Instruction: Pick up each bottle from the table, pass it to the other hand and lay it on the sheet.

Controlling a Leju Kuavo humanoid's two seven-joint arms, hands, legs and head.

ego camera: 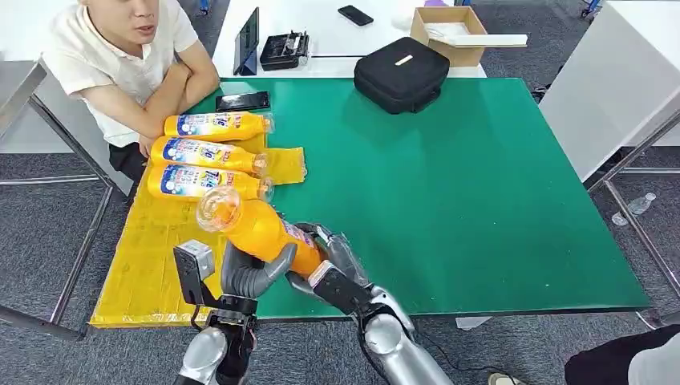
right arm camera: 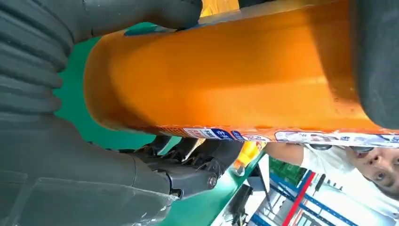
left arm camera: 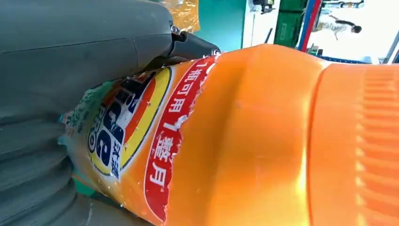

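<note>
Right now the orange bottle (ego camera: 255, 228) is up in the air, near the front edge of the table (ego camera: 497, 241), and both hands are on it. The right hand (ego camera: 335, 258) grips the bottom end, and the left hand (ego camera: 250, 271) wraps its fingers around the middle. Its clear cap end points up and toward the sheet. I think this is the hand-over, so for a short bit two hands hold one bottle and it cannot drop. In the left wrist view the label (left arm camera: 136, 136) sits right by the grey thumb, so that grip looks snug. In the right wrist view the fat thumb (right arm camera: 141, 14) presses on the orange side.

Just behind it lies the yellow sheet (ego camera: 136, 273), spread over the left side of the green table. Three more orange bottles (ego camera: 204, 152) lie on it in a neat row, side by side, caps pointing to the right. They look full of orange stuff. The held one will likely go next to them, closest to the robot.

A person (ego camera: 128, 64) sits at the far corner with arms folded, close to the row. A black phone (ego camera: 242, 101), a black bag (ego camera: 399, 74) and a cardboard box (ego camera: 449, 32) sit farther back. I can see something white in the box.
</note>
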